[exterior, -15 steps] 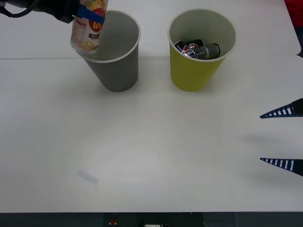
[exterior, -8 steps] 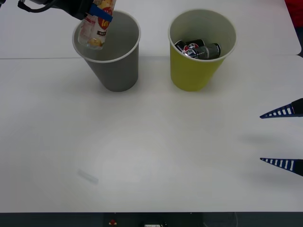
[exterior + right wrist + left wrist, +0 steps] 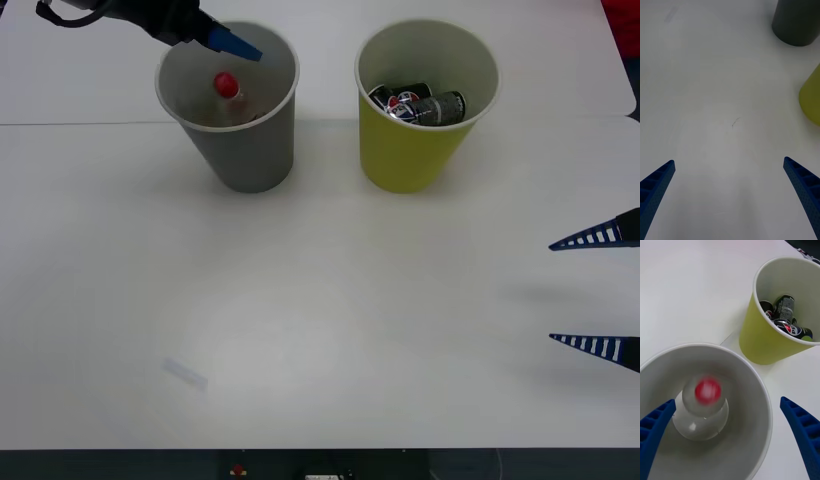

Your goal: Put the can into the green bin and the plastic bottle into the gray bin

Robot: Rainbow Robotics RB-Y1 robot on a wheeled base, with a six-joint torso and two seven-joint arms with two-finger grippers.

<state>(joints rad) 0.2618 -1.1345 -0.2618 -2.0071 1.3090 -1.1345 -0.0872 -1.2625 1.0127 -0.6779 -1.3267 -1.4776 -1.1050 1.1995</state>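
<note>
The left hand (image 3: 730, 435) hovers with fingers spread over the gray bin (image 3: 243, 150) near the desk's (image 3: 320, 300) far edge. The plastic bottle (image 3: 703, 405) stands upright inside that bin, red cap up. Just beside it, toward the right, the green bin (image 3: 410, 150) holds dark cans (image 3: 420, 105). The right hand (image 3: 598, 292) waits at the desk's right edge, fingers spread, holding nothing.

Front cam overhead facing table; left wrist cam close above gray bin (image 3: 752, 397), shared w/ front, right wrist.
</note>
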